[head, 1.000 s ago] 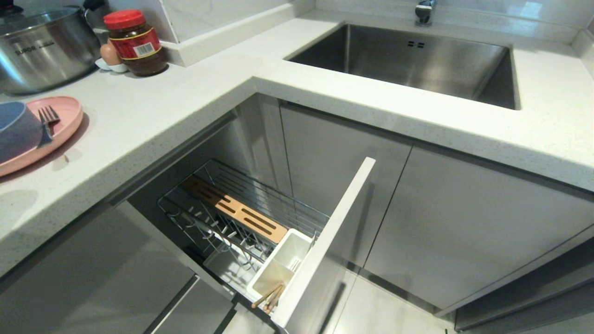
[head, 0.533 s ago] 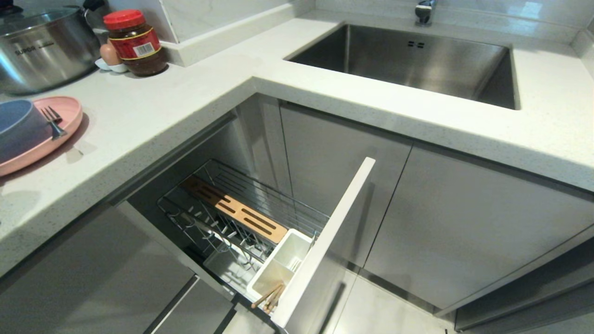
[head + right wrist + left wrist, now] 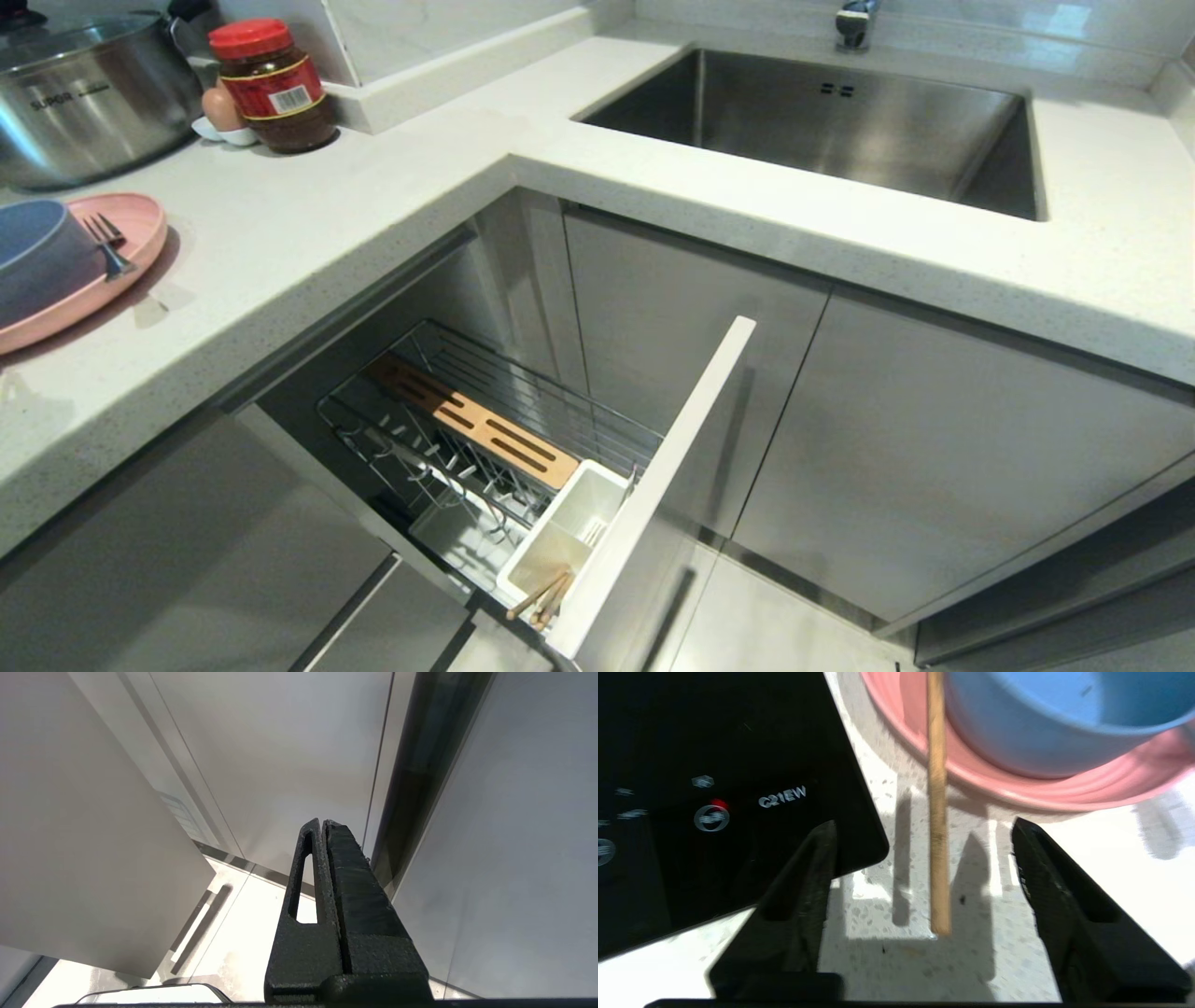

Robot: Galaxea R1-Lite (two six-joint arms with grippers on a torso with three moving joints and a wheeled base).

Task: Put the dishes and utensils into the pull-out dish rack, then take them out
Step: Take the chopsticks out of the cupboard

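Note:
The pink plate (image 3: 131, 252) lies at the counter's left edge with the pale-blue bowl (image 3: 37, 257) and a metal fork (image 3: 107, 245) on it. In the left wrist view my left gripper (image 3: 922, 823) is open over the counter beside the plate (image 3: 1017, 793) and bowl (image 3: 1041, 723). One wooden chopstick (image 3: 937, 812) lies between the fingers, touching neither, one end across the plate's rim. The pull-out dish rack (image 3: 597, 425) stands pulled out below; wooden chopsticks (image 3: 540, 597) stick out of its white cup (image 3: 560, 541). My right gripper (image 3: 322, 823) is shut and empty beside the cabinet fronts.
A black cooktop (image 3: 714, 788) lies next to the left gripper. A steel pot (image 3: 84, 93), a red-lidded jar (image 3: 275, 84) and an egg (image 3: 220, 109) stand at the back left. The steel sink (image 3: 822, 121) is at the back right. The rack's white front panel (image 3: 653, 485) juts out.
The bowl and fork on the pink plate shifted a little a second ago and have since lain still. The rack and its chopsticks have not moved.

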